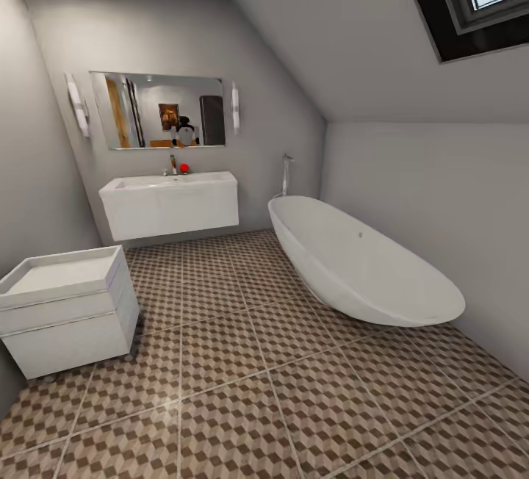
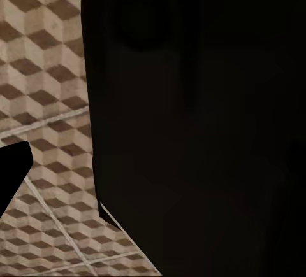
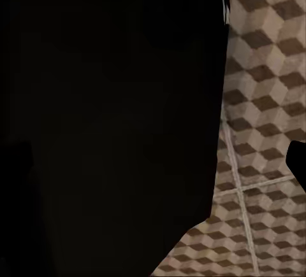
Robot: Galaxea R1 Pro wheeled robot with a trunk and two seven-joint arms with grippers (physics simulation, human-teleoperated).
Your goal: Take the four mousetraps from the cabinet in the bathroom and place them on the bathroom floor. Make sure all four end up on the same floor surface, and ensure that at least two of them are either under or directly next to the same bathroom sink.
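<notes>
Whether either claw was spread or pressed together could not be told; dark shapes blocked both wrist views above the bathroom floor (image 2: 44,67). The bathroom sink (image 1: 169,203) hung on the far wall, beside a white bathtub (image 1: 360,266).

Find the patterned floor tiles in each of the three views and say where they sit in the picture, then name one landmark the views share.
Head view: the floor tiles fill the lower half, running from the sink toward the camera, between the drawer unit and the bathtub.
Left wrist view: tiles along the left side, beside a dark body.
Right wrist view: tiles along the right side and lower corner.
Shared landmark: the pale grout lines crossing the cube pattern.
</notes>
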